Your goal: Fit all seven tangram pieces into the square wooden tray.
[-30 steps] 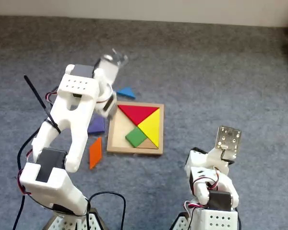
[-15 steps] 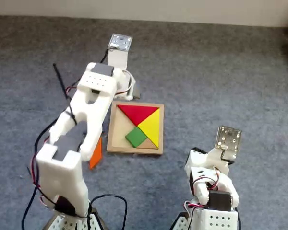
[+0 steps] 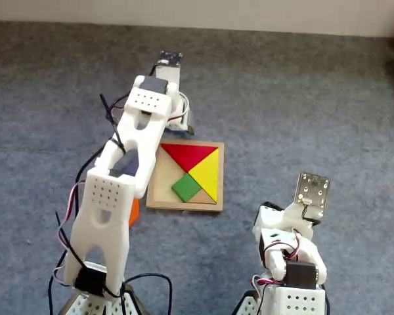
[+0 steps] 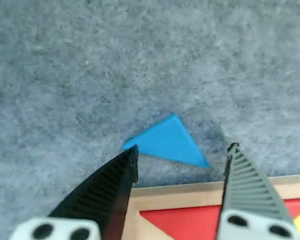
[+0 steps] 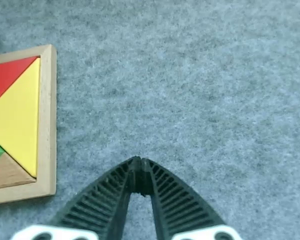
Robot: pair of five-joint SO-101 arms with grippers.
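Observation:
The square wooden tray [image 3: 156, 197] lies mid-table holding a red triangle [image 3: 187, 156], a yellow triangle [image 3: 207, 176] and a green square [image 3: 186, 188]. My left arm [image 3: 141, 131] stretches along the tray's left side to just past its far edge. In the left wrist view the left gripper [image 4: 182, 149] is open, its fingers straddling a blue triangle [image 4: 162, 141] on the carpet beside the tray rim [image 4: 190, 189]. The right gripper [image 5: 140, 161] is shut and empty over bare carpet, right of the tray [image 5: 49, 120].
An orange piece [image 3: 134, 211] peeks out from under the left arm, left of the tray. Grey carpet covers the table, with open room to the right and behind the tray. The right arm [image 3: 289, 243] sits folded at the front right.
The left arm has swung right and stretched out toward the tray's far edge, covering the blue triangle in the high view. The right arm has not moved.

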